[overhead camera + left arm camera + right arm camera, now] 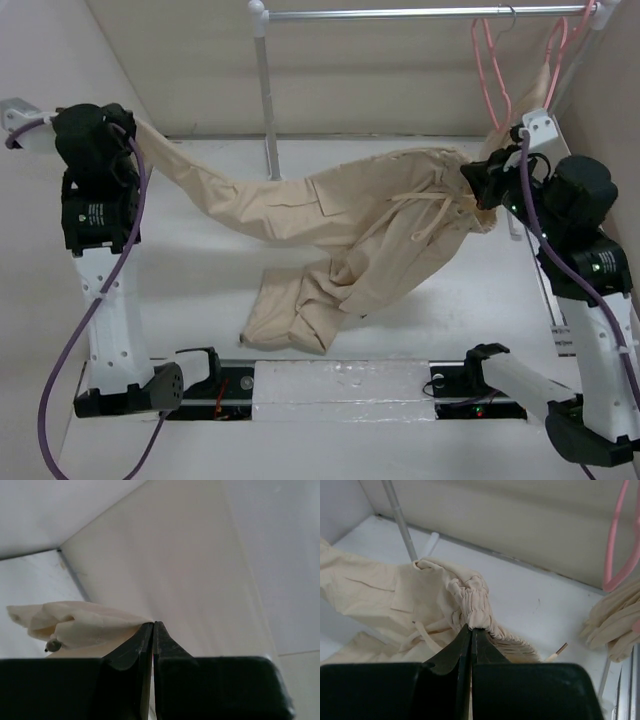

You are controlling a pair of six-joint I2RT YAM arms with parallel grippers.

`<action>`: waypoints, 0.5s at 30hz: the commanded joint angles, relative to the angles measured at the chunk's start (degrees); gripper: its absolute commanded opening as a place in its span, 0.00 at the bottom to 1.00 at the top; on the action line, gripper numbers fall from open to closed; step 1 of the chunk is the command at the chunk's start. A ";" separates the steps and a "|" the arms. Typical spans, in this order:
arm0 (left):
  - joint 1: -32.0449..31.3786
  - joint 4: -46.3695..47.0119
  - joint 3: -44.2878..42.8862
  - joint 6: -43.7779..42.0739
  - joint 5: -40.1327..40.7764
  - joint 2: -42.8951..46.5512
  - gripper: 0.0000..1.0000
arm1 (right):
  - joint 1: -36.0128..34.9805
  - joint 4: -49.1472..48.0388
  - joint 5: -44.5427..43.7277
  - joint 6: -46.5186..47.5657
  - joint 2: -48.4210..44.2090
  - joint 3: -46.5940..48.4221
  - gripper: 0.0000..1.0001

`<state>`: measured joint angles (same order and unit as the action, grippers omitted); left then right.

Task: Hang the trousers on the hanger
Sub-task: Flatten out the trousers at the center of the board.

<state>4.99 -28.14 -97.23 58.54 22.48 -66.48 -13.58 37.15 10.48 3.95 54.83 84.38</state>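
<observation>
Overhead, my left end effector point(132, 125) is raised at the far left with the end of one trouser leg in its grip, and my right end effector point(472, 186) is raised at the far right with the waist of the trousers point(350, 210) in its grip. The pale beige garment sags between them like a hammock. Its other leg droops down and lies crumpled on the white desk point(200, 265) near the front. The hanger point(487, 70), thin and pink, hangs bare on the metal rail point(420, 13) at the back right, above and apart from the trousers. Just to its right on the same rail is a second pink hanger point(556, 45) carrying a smaller bunched beige garment point(528, 98). On my left wrist camera, the two black fingers point(132, 650) of the left end effector point(153, 625) are pressed together. A folded wad of the trousers point(80, 622) sticks out to the left of their tips, with bare pale walls behind it. On my right wrist camera, the right end effector point(471, 629) is likewise clamped tight, its tips pinching the gathered elastic waistband point(477, 605). The rest of the trousers point(375, 587) spreads away to the left, with a patch pocket point(405, 596) and a loose drawstring point(422, 632) showing. Beyond them the hanger point(615, 540) hangs at the upper right, clear of the cloth, and the bunched garment point(612, 625) is below it at the right edge.
</observation>
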 commanded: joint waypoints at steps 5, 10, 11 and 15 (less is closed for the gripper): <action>0.28 -3.06 -9.56 -8.27 3.45 1.44 0.00 | -1.70 2.93 -0.11 -2.10 -9.48 2.90 0.00; 0.28 -3.85 -4.39 -12.66 8.36 6.43 0.00 | -1.71 8.72 -4.67 -1.40 -15.54 4.56 0.00; 0.28 -3.42 -0.72 -13.80 8.98 7.23 0.00 | -1.71 9.78 -6.07 -1.22 -15.80 5.09 0.00; -0.50 -6.13 9.84 -13.55 12.92 9.70 0.00 | -1.71 14.53 -11.87 0.45 -14.49 3.26 0.00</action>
<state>4.93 -32.14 -93.25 47.27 30.68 -57.21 -14.72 48.56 4.99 3.29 37.98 88.42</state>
